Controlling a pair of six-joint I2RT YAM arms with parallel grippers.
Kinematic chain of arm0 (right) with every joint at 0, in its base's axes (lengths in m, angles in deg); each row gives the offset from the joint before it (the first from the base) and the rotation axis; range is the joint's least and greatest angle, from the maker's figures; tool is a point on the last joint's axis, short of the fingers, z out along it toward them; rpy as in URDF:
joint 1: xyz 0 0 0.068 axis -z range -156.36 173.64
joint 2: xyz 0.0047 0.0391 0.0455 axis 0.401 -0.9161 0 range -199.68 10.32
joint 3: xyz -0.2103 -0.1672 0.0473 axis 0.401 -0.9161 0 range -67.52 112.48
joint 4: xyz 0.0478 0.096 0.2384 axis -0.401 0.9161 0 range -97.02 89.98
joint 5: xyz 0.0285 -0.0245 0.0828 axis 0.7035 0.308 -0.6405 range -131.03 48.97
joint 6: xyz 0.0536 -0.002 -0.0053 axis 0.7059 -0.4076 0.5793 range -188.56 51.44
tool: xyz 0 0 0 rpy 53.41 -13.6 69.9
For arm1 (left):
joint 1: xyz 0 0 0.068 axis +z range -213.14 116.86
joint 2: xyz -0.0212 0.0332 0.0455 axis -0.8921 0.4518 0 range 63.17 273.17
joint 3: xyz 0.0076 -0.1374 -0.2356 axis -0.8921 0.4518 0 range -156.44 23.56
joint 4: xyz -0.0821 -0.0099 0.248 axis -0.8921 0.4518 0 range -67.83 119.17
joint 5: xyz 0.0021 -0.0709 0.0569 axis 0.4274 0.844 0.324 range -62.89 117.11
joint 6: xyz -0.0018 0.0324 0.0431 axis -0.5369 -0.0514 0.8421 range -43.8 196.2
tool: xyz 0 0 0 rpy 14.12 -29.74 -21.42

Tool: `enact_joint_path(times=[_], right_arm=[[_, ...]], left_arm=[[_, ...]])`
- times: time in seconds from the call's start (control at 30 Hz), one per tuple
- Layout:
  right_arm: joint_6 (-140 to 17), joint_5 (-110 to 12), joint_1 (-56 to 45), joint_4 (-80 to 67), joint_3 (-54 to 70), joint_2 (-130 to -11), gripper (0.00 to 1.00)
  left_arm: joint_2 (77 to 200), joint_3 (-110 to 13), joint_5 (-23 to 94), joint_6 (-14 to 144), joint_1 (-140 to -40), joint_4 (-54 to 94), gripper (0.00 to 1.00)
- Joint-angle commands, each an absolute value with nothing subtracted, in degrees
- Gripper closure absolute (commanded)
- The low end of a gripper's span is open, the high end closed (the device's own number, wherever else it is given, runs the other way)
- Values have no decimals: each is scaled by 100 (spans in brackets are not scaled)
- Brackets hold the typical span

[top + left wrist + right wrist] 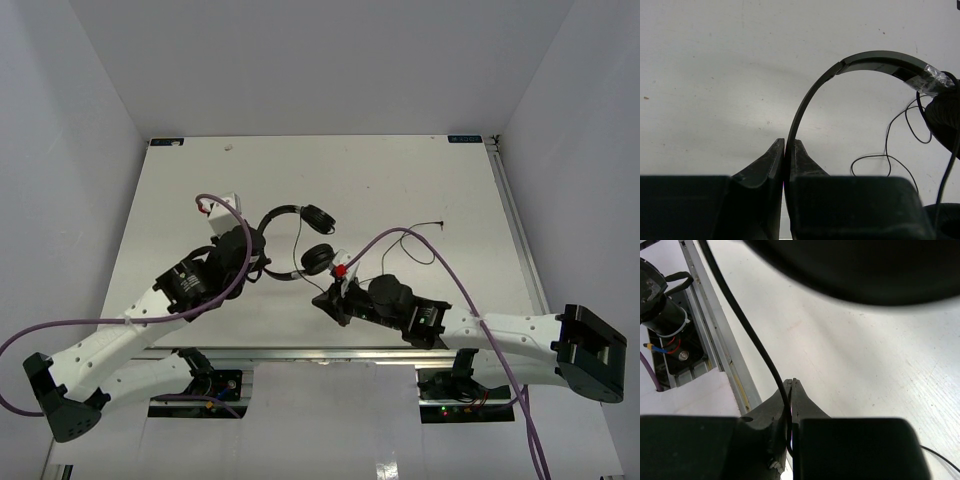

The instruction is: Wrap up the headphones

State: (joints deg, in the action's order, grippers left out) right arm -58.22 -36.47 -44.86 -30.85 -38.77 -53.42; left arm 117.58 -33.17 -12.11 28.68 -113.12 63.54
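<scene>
The black headphones are held up over mid-table, with the headband arched and two round earcups to its right. My left gripper is shut on the thin headband, which rises from between the jaws. One earcup and loops of cord show at the right of the left wrist view. My right gripper is shut on the thin dark cord near the table's front edge, with a blurred earcup just above it. The cord's loose end trails to the right, ending in the plug.
Thick purple robot cables arc over both arms. The table's front metal rail lies just in front of my right gripper, with an arm base beyond it. A rail runs along the table's right edge.
</scene>
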Motion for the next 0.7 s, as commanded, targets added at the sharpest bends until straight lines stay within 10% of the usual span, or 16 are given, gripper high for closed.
enact_joint_path(times=[0.0,0.67], right_arm=[[-5928,-3416,-4540,-3631,-3992,-5320,92],[-6107,-3492,-4544,-4961,-4670,-5749,92]], left_arm=[[11471,-3502,-1102,2804,-11280,6225,100],[10630,-3232,448,2784,-11280,5680,100]])
